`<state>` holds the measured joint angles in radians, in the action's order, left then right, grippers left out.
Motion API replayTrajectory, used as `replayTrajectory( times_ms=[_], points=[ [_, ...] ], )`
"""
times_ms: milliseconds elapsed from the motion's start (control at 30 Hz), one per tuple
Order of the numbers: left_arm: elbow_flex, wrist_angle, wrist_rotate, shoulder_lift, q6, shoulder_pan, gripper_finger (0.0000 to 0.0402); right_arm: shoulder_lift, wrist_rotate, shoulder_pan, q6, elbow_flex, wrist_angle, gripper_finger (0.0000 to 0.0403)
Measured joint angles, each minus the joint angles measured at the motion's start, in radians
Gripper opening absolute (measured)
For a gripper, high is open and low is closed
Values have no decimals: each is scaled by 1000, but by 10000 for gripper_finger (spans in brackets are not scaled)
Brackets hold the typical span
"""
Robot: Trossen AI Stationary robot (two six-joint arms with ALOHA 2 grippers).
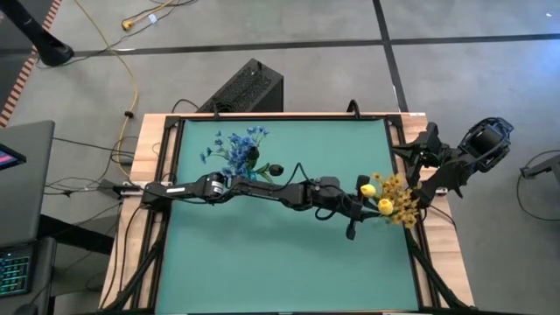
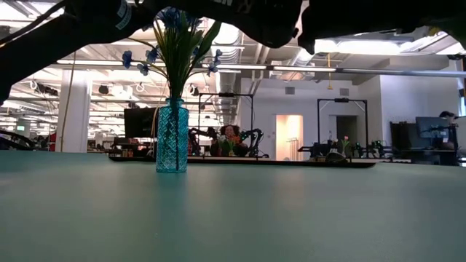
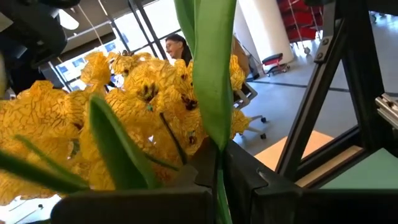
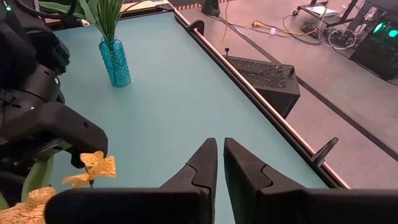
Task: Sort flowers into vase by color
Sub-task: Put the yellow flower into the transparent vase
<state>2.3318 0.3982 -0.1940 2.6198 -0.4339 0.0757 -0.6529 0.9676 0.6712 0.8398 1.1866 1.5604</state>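
- Left wrist view shows the left gripper (image 3: pixel 219 177) clamped on the thin green stem of a yellow-orange artificial flower cluster (image 3: pixel 134 102), its crinkled, dark-veined petals and long green leaves filling most of the picture.
- From above, that gripper sits over the right part of the table, the yellow sprig (image 1: pixel 392 198) beside it near the right edge.
- Right gripper (image 4: pixel 219 163) has its dark fingers nearly together, holding nothing, above the table's right edge.
- Blue small-blossom sprigs (image 1: pixel 236 149) stand upright in a turquoise cut-glass vase (image 2: pixel 172 137) at the table's far left-centre, well apart from the yellow cluster.
- Teal table top (image 1: pixel 262 254) has a pale wooden rim.
- Beyond lies an office hall with white columns, ceiling lights, monitors and a seated person (image 2: pixel 230 138).
- A black perforated box (image 1: pixel 248 87) and loose cables lie on the grey floor.
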Motion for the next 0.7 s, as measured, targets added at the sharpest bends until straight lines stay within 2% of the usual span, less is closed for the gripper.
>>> replayTrajectory(
  times_ms=[700],
  points=[
    [0,-51,-1,0,-2,2,5,0,0,0,-2,0,0,56]
  ],
)
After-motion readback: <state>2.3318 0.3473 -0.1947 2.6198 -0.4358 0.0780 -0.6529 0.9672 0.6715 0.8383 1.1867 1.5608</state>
